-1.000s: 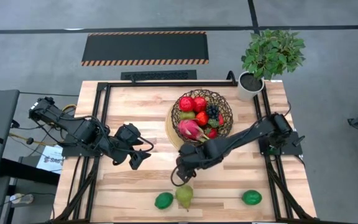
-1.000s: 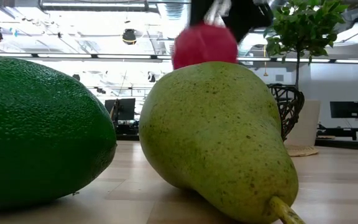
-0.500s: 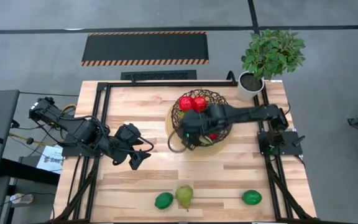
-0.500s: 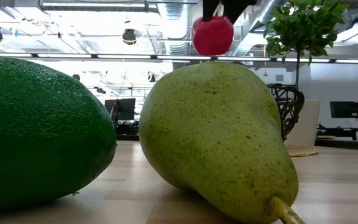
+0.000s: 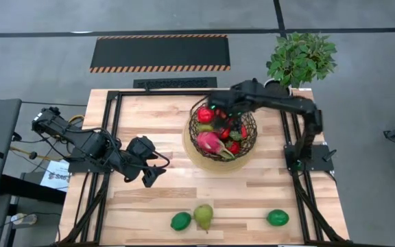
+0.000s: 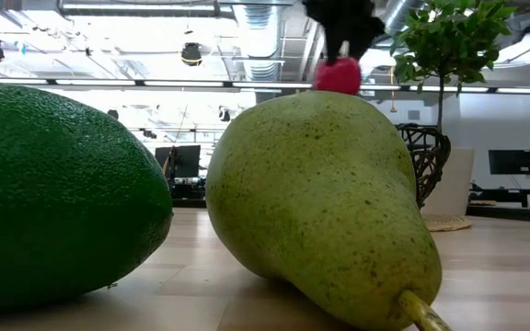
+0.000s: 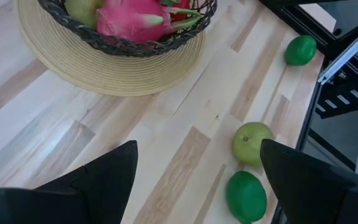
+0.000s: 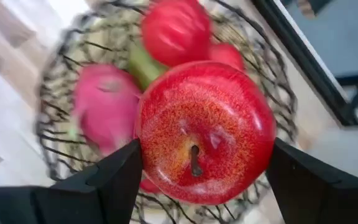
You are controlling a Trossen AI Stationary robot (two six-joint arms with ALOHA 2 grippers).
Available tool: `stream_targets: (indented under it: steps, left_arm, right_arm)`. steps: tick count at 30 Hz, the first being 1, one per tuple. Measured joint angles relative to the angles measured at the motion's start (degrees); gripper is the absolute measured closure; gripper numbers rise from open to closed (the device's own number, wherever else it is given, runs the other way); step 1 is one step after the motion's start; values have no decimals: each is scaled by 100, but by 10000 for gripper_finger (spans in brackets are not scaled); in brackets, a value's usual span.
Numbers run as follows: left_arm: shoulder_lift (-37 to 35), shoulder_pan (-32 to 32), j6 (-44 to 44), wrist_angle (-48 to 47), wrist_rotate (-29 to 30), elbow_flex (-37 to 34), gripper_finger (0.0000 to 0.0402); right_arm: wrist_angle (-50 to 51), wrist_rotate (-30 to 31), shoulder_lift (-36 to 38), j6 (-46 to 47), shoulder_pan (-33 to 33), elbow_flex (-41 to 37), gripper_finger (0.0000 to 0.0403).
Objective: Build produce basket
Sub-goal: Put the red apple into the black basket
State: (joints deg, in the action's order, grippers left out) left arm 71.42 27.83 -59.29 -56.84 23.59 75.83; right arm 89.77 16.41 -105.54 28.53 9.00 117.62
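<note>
Now the right tool (image 8: 197,168) grips a red apple (image 8: 205,130) just above the basket (image 5: 219,128), which sits near the plant (image 5: 299,58). Best to lower it into a free gap among the fruit before letting go. The left tool (image 5: 153,171) waits, jaws spread, beside the basket.

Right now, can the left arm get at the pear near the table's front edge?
Probably yes. The left gripper hangs open and empty over bare table, and nothing stands between it and the pear, which has a lime close beside it.
</note>
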Motion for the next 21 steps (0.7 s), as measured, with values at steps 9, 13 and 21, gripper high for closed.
stream_targets:
  steps: [9, 13, 21]
  left_arm:
    - [0, -2, 20, -70, 289, -2, 77]
    - [0, -2, 12, -70, 343, -2, 77]
    - [0, -2, -146, -70, 370, -2, 77]
  right_arm:
    - [-1511, -317, 1801, 701, 746, -2608, 92]
    - [-2908, -743, 2120, 746, 955, -3512, 92]
    - [-3379, -806, 1754, 385, 1285, -3752, 92]
